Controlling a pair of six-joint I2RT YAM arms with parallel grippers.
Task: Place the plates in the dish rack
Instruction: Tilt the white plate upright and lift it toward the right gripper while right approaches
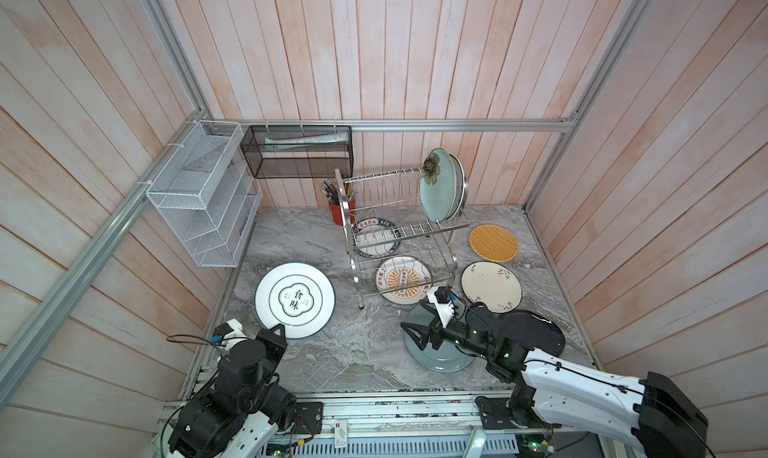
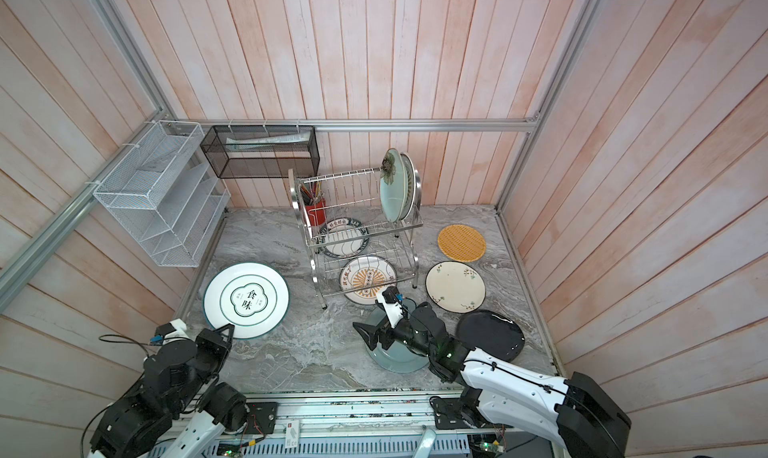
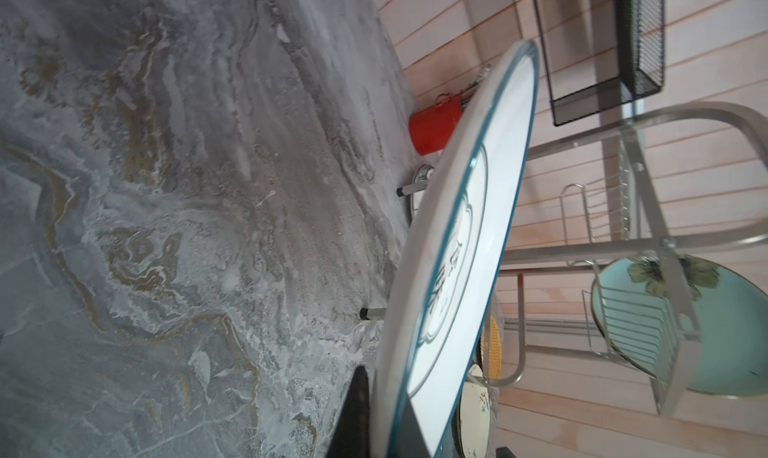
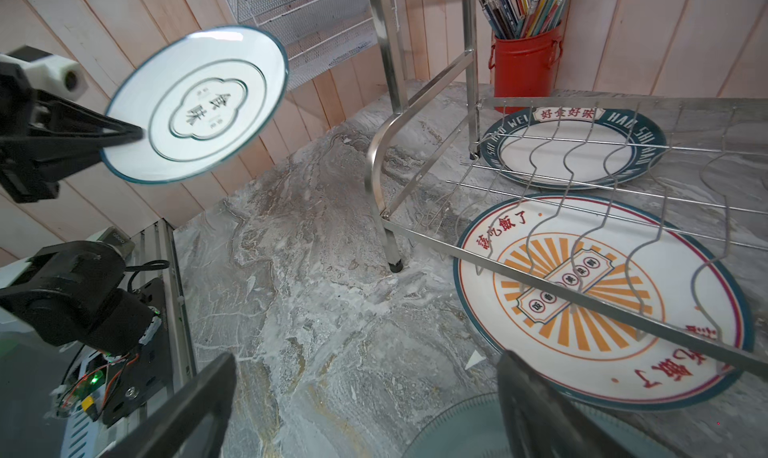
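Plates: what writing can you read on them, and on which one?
"食味": white green-rimmed plate.
"好食好味", "HAO SHI HAO WEI": dark-rimmed plate.
"該吃飯了": sunburst plate.
Smaller characters on these plates: too small to read.

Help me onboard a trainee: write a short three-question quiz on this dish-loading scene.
1. True or false: the left gripper is shut on the green-rimmed plate, held clear of the table.
2. The sunburst plate lies: A) flat under the dish rack; B) upright in its upper tier; C) held in mid-air.
3. Which plate lies below the open right gripper?
Key: 1 true; 2 A; 3 the blue-grey plate.
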